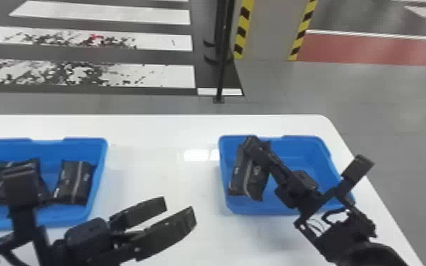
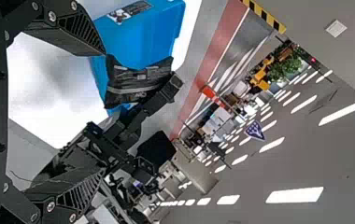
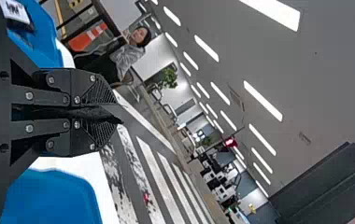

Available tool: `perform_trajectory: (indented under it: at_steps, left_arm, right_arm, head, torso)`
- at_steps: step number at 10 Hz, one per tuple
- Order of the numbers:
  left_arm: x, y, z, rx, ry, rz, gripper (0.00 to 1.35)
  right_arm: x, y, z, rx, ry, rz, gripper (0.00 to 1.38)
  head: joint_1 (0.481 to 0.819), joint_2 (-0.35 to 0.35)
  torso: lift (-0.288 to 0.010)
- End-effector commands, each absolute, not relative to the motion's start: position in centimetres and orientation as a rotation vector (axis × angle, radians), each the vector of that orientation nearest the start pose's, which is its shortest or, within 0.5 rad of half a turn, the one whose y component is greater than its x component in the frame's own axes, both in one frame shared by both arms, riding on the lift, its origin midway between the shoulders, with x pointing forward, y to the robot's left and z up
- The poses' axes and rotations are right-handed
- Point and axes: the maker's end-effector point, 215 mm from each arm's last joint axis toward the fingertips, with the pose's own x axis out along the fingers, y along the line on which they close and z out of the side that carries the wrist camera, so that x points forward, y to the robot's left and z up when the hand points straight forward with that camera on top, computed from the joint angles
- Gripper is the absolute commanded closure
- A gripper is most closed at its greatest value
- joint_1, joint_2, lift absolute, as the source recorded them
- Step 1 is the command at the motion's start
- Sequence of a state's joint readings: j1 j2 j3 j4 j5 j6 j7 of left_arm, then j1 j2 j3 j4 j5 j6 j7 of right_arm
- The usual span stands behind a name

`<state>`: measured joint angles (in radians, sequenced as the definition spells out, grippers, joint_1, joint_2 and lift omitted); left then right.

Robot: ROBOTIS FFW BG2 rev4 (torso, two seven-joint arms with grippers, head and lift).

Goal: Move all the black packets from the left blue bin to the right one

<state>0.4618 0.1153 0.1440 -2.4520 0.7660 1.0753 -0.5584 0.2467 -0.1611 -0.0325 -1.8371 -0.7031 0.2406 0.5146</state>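
Right gripper [image 1: 253, 143] is pinched nearly closed on a thin edge of a black packet [image 1: 246, 178], right of centre in the head view. Packet's inside the right blue bin [image 1: 302, 155] outline, along its left wall; can't tell if it touches the floor. Left gripper [image 1: 177, 209], lower centre, is wide apart, nothing held, over the white table [image 1: 162, 134]. More black packets [image 1: 75, 182] sit in the left blue bin [image 1: 99, 141], far left. Risk: shallow grip could slip early; releasing this close to the wall could leave the packet leaning on it.
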Motion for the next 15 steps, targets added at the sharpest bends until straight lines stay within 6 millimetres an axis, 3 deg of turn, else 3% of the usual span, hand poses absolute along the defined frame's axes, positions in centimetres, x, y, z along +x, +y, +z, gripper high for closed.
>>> perform_trajectory:
  at_steps: [1,3,4,6,7,8,10,13,15]
  left_arm:
    - [32.9,6.2,-28.8,-0.61,0.493,-0.901,0.17]
    - [33.4,7.8,-29.3,-0.602,0.489,-0.858,0.17]
    - [34.0,9.1,-29.6,-0.584,0.483,-0.822,0.17]
    - [35.2,11.9,-30.0,-0.545,0.473,-0.752,0.17]
    - [35.6,13.0,-30.1,-0.53,0.468,-0.728,0.17]
    - [36.2,14.4,-30.4,-0.501,0.468,-0.69,0.17]
    - [38.3,19.4,-31.3,-0.422,0.465,-0.558,0.17]
    - [41.5,25.4,-33.0,-0.372,0.481,-0.411,0.17]
    - [44.3,28.9,-34.5,-0.344,0.51,-0.326,0.17]
  right_arm:
    - [51.6,-18.3,-34.1,0.537,0.087,0.525,1.28]
    - [54.5,-22.0,-36.9,0.47,0.132,0.441,1.25]
    - [55.2,-23.7,-37.7,0.424,0.147,0.402,1.1]
    - [55.0,-25.3,-37.4,0.331,0.132,0.36,0.37]
    - [53.8,-25.5,-36.8,0.266,0.114,0.345,0.13]
    - [51.5,-25.3,-36.1,0.213,0.106,0.323,0.1]
    - [46.7,-23.7,-35.1,0.191,0.095,0.302,0.12]
    - [41.1,-21.7,-33.3,0.173,0.08,0.292,0.13]
    - [38.4,-19.5,-33.2,0.228,0.101,0.323,0.13]
  head:
    - [0.695,-0.138]
    - [0.695,-0.159]
    - [0.695,-0.17]
    - [0.695,-0.181]
    - [0.695,-0.175]
    - [0.695,-0.17]
    - [0.695,-0.139]
    - [0.695,-0.01]
    - [0.695,0.063]
  torso:
    - [-0.154]
    - [-0.154]
    - [-0.154]
    - [-0.154]
    - [-0.154]
    - [-0.154]
    - [-0.154]
    - [-0.154]
    - [-0.154]
